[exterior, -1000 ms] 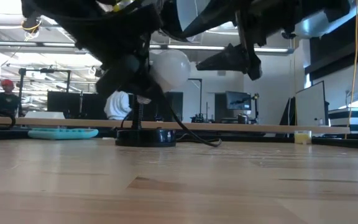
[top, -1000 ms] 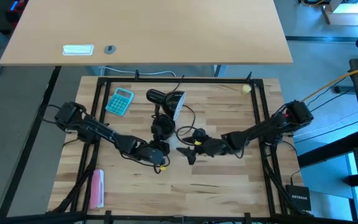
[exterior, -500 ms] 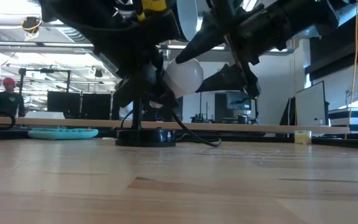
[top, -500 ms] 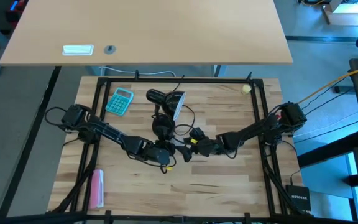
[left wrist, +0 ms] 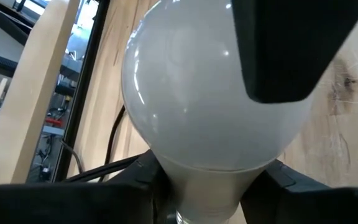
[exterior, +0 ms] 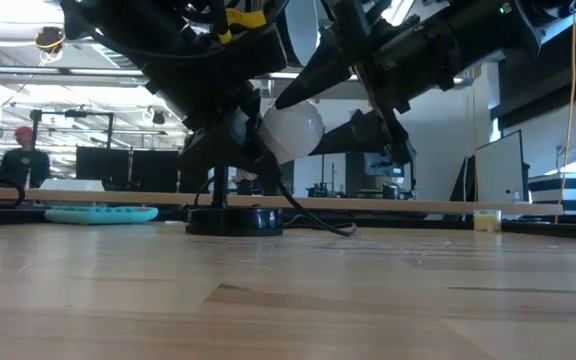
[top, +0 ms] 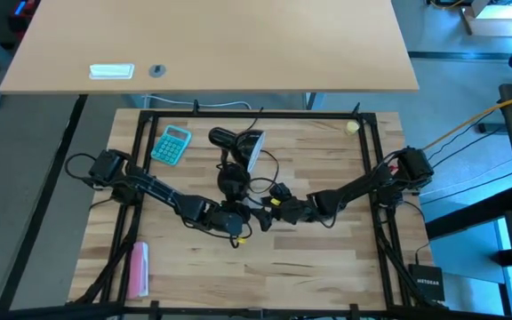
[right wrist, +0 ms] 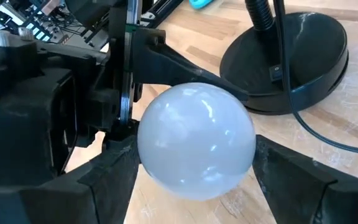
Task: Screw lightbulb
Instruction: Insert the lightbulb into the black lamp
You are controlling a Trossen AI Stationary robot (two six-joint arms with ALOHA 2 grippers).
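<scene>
The table (top: 327,258) is pale wood planks with visible grain, edged by a black metal frame (top: 256,114). On it stands a black lamp (top: 232,178) with a round, flat, glossy base and a ribbed flexible neck, its cord trailing beside it. Both dark arms meet above the table's middle, just in front of the lamp base. The left gripper (exterior: 236,128) is clamped narrowly on the slim neck of the lightbulb (exterior: 290,132), holding it clear of the wood. The bulb is smooth, frosted white and pear-shaped; its long axis lies roughly level, the round end pointing at the right gripper (right wrist: 194,190), the base buried in the left one. The right gripper's fingers (right wrist: 303,180) stand wide apart on either side of the round end, close to the glass; whether they touch it I cannot tell
</scene>
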